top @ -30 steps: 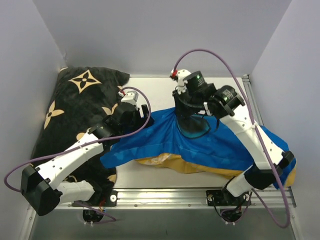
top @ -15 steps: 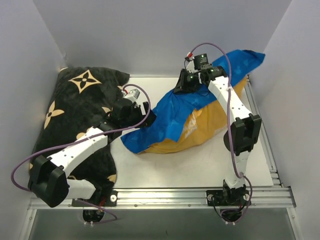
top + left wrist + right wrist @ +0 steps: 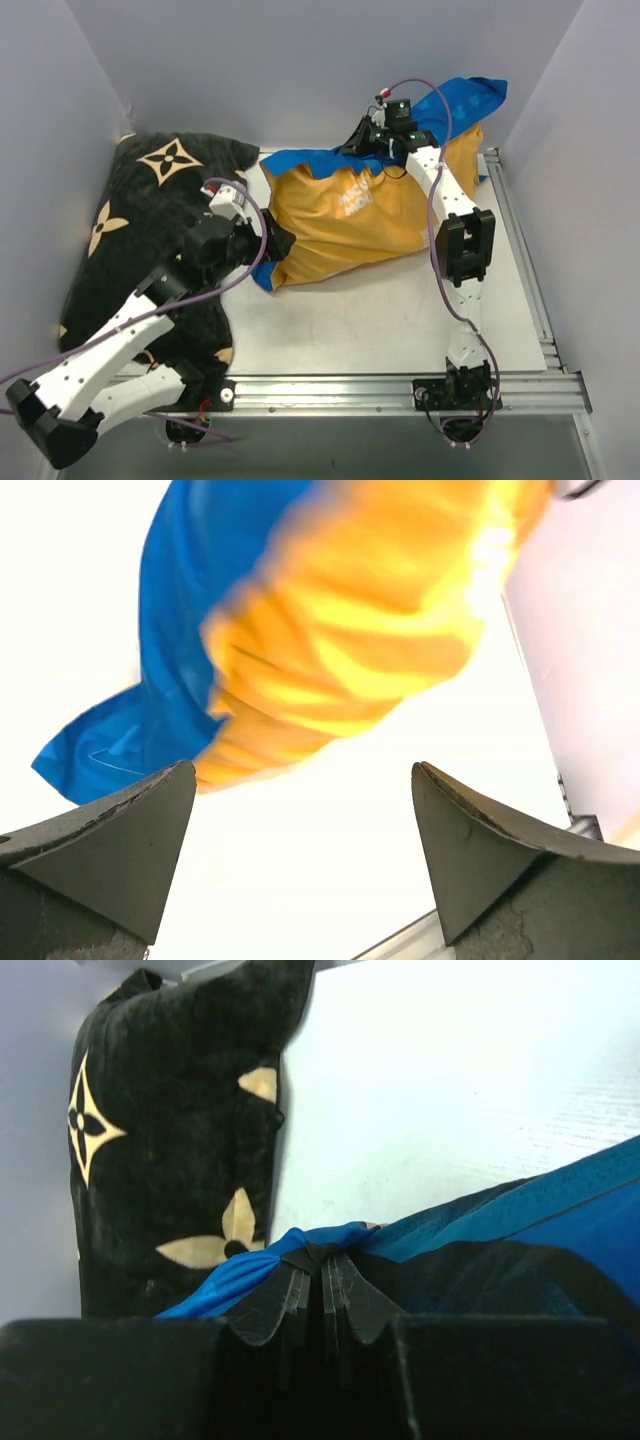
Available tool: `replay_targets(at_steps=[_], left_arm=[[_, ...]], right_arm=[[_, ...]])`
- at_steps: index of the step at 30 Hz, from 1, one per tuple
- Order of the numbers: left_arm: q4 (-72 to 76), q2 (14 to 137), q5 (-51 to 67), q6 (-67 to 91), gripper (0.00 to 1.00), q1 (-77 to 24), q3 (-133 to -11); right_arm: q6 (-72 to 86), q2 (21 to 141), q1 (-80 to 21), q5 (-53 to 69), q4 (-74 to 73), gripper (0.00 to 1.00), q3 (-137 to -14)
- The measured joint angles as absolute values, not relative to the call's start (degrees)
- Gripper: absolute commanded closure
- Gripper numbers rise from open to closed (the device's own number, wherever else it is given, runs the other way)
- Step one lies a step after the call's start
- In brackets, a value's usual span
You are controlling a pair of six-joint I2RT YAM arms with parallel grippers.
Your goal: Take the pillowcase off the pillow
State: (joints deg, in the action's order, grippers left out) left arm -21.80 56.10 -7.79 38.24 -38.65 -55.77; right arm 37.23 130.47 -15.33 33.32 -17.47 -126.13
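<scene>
The pillowcase [image 3: 360, 215] lies bunched in the middle of the table, orange-yellow face with white lettering up, blue showing along its far and left edges. My right gripper [image 3: 358, 138] is at its far edge, shut on a fold of the blue fabric [image 3: 250, 1265], and lifts a blue flap toward the back right. My left gripper [image 3: 278, 244] is open and empty just left of the pillowcase's near-left corner; the orange and blue fabric [image 3: 350, 650] hangs ahead of its fingers [image 3: 170, 800]. No plain white pillow shows; it is hidden or out of view.
A large black cushion [image 3: 150, 200] with beige flower motifs fills the left side, under my left arm, and shows in the right wrist view [image 3: 170, 1150]. Grey walls close the left, back and right. A metal rail [image 3: 330, 388] runs along the near edge.
My right gripper carried the fabric to the far side, turning the orange face up. My left arm rose a little, and the pillowcase shifted left toward it.
</scene>
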Motion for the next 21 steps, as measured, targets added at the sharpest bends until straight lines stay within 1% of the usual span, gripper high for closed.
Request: replay_targets(at_steps=[2,5,6,11,14,15,17,18,19,20,21], left_arm=[[-22.5,54.0,-12.1,37.2,0.03,-41.8,-56.4],[-22.8,55.0,-17.0,35.9,0.03,-44.9,-57.8],[-22.7,56.4,-18.2,35.5,0.03,-45.1,-58.1],[-21.4,69.0,-22.0,33.3,0.03,-45.2,-59.7],[-21.5,77.7,-22.5,32.1,0.03,-44.8,-63.0],[-21.5,80.1,-22.5,32.1,0.03,-44.4,-64.3],[-22.1,83.5,-22.2,32.4,0.16,-42.6,-67.0],[-22.3,84.6,-21.5,32.7,0.23,-41.3,-68.2],[-22.8,85.5,-20.5,33.1,0.3,-39.6,-69.3],[-23.2,86.1,-19.7,33.4,0.47,-38.1,-70.2],[-23.6,86.7,-18.9,33.9,0.55,-36.7,-71.1]], right_arm=[[38.0,131.3,-15.4,32.7,-15.4,1.0,-126.1],[39.0,131.8,-15.6,32.1,-13.8,1.0,-126.1],[39.3,131.9,-15.8,31.8,-13.7,0.97,-126.1],[40.5,132.1,-16.6,30.2,-13.3,0.93,-126.1],[40.5,132.5,-17.1,29.4,-12.5,0.87,-126.0],[40.4,132.5,-17.4,29.0,-12.3,0.81,-125.8],[40.0,132.5,-17.9,27.8,-11.8,0.75,-125.6],[39.4,132.5,-18.2,27.1,-11.6,0.71,-125.6],[39.0,132.6,-18.5,26.5,-11.6,0.69,-125.7],[38.4,132.6,-18.7,25.9,-11.6,0.68,-125.8],[37.8,132.8,-19.0,25.3,-12.0,0.64,-126.3]])
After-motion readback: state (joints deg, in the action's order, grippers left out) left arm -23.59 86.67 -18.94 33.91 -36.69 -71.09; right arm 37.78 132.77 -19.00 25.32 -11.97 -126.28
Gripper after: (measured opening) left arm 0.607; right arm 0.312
